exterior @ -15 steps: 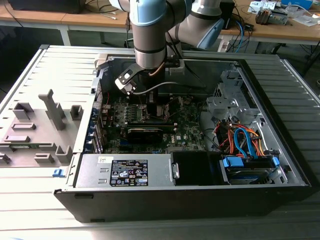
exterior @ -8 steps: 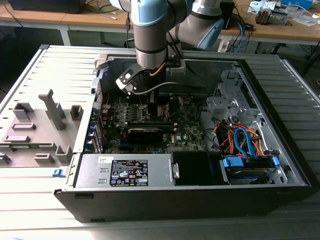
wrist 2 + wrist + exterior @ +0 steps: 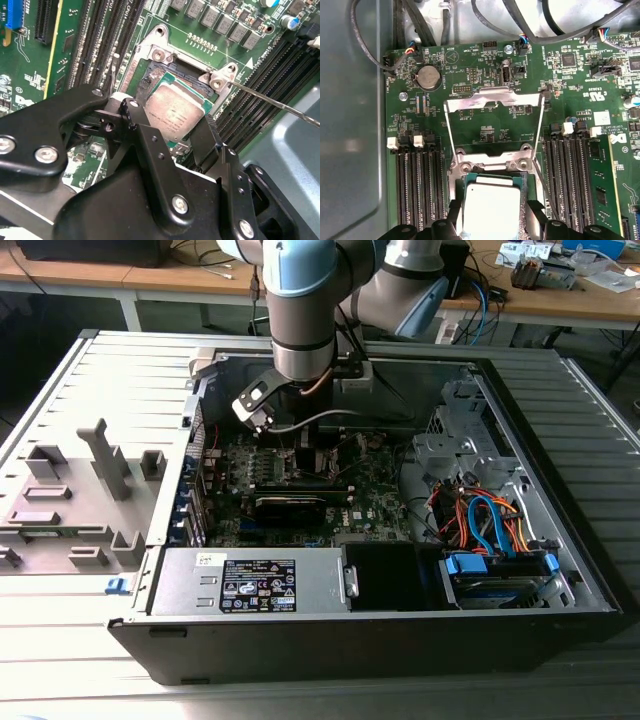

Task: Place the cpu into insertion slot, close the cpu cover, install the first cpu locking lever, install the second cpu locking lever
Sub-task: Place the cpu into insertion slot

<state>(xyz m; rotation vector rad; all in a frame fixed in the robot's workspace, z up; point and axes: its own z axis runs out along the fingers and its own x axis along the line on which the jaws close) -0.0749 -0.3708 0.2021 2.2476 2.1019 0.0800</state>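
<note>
Cpu [image 3: 175, 112] is a small flat square with a shiny grey top and a thin green edge. It looks light and stiff, but I think it can break easily, and so can the slot under it. The smooth top may be slippery, so the two side edges look like the best place to hold it. The gripper [image 3: 172, 114] has one black finger on each side of the cpu and is holding it there. The cpu is right over the insertion slot [image 3: 180, 70]. I cannot tell if it is all the way down.

Going from the exterior view's left to its right, a grey tray [image 3: 70, 490] with holders lies outside the computer case [image 3: 400, 640]. Inside the case, the gripper [image 3: 300, 455] reaches down to the green board, near a long black card [image 3: 290, 505]. Orange and blue cables [image 3: 485, 520] are far over on the right, well apart from the work.

The cpu cover [image 3: 490, 97] is swung open, away from the slot. A thin metal lever [image 3: 280, 102] sticks out beside the slot. Black memory slots [image 3: 415, 185] stand close on both sides, so the fingers have little room.
</note>
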